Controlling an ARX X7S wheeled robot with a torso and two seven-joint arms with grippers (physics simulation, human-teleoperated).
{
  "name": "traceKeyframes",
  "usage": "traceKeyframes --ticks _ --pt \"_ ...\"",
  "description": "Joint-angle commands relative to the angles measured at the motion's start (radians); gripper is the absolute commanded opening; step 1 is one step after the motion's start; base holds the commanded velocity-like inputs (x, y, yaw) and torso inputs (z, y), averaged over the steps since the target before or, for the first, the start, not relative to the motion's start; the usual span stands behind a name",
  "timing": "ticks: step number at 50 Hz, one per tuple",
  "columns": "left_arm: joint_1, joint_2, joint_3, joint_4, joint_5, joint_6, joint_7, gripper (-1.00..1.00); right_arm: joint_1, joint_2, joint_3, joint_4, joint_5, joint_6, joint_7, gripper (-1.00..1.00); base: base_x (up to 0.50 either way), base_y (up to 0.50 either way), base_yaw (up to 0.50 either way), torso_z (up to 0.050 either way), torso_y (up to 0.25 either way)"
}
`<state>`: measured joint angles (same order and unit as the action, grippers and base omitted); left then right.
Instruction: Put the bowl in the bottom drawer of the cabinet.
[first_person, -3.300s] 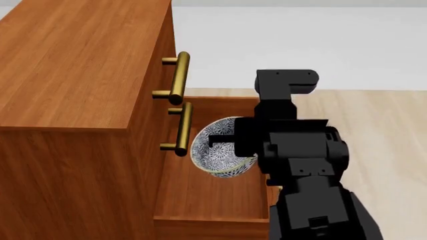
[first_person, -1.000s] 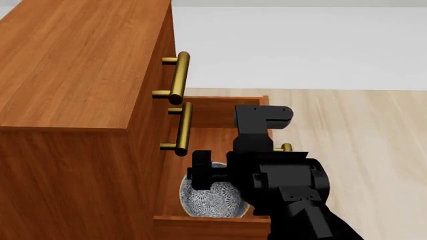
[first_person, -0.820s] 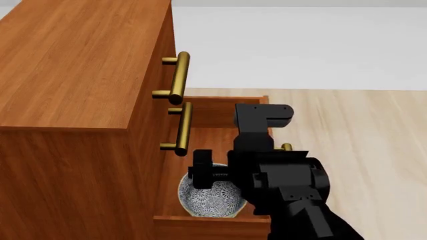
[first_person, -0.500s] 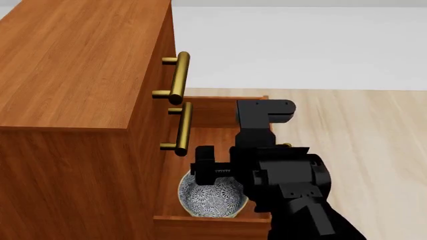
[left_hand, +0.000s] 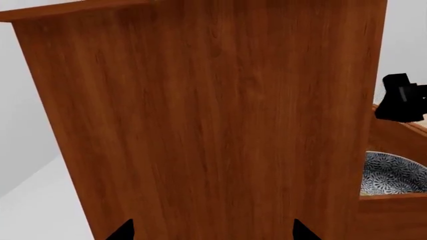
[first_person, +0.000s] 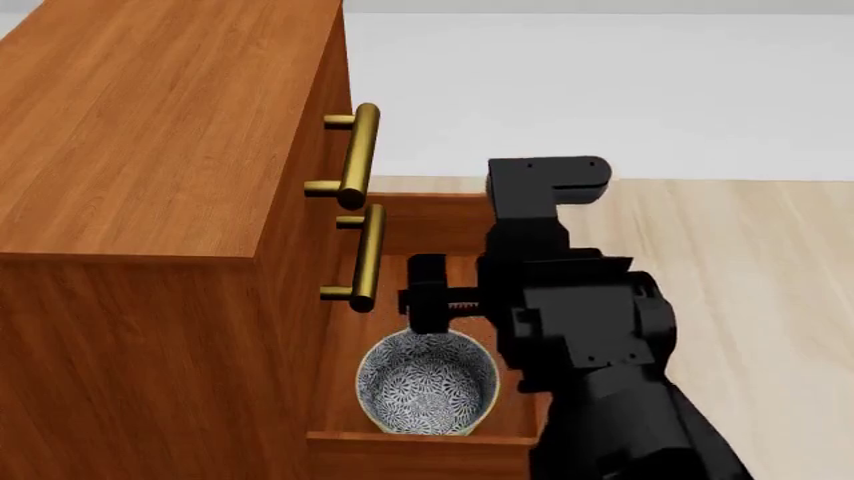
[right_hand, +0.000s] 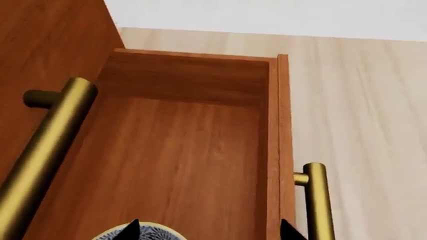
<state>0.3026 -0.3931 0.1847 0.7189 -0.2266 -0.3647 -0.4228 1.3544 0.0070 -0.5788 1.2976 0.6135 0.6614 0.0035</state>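
Note:
The blue-and-white patterned bowl (first_person: 427, 385) stands upright on the floor of the pulled-out bottom drawer (first_person: 441, 215), near the drawer's near end. My right gripper (first_person: 430, 305) hovers just above the bowl's far rim, open and holding nothing. In the right wrist view the fingertips (right_hand: 132, 230) are spread wide over the drawer floor (right_hand: 180, 150), with the bowl's rim (right_hand: 150, 233) at the frame's edge. My left gripper (left_hand: 213, 232) is open and faces the cabinet's side panel (left_hand: 213, 115); the bowl (left_hand: 393, 172) shows past the panel's edge.
The reddish-brown cabinet (first_person: 147, 130) fills the left of the head view. Brass handles of the two upper drawers (first_person: 358, 155) (first_person: 363, 255) jut out over the open drawer. The bottom drawer's own handle (right_hand: 317, 200) is on its front. Pale wood floor (first_person: 747, 260) lies to the right.
My right gripper carried the bowl down into the drawer, let it go and has risen clear. The bowl now rests on the drawer floor.

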Motion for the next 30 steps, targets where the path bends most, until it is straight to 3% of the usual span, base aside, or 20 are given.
traceKeyframes --ticks 1,17,30 --pt "0.002 0.006 -0.01 0.011 -0.02 0.013 0.005 1.0 0.025 -0.007 0.179 0.011 -0.197 -0.001 -0.025 1.0 0.0 0.0 0.0 0.0 0.0" --pt "-0.006 0.004 0.0 0.014 -0.019 0.005 -0.001 1.0 0.061 -0.004 0.405 0.011 -0.466 0.003 -0.085 1.0 0.0 0.0 0.0 0.0 0.0" --pt "0.003 -0.001 0.0 0.015 -0.021 0.015 -0.004 1.0 0.076 0.018 0.437 0.007 -0.532 -0.024 -0.136 1.0 0.0 0.0 0.0 0.0 0.0"
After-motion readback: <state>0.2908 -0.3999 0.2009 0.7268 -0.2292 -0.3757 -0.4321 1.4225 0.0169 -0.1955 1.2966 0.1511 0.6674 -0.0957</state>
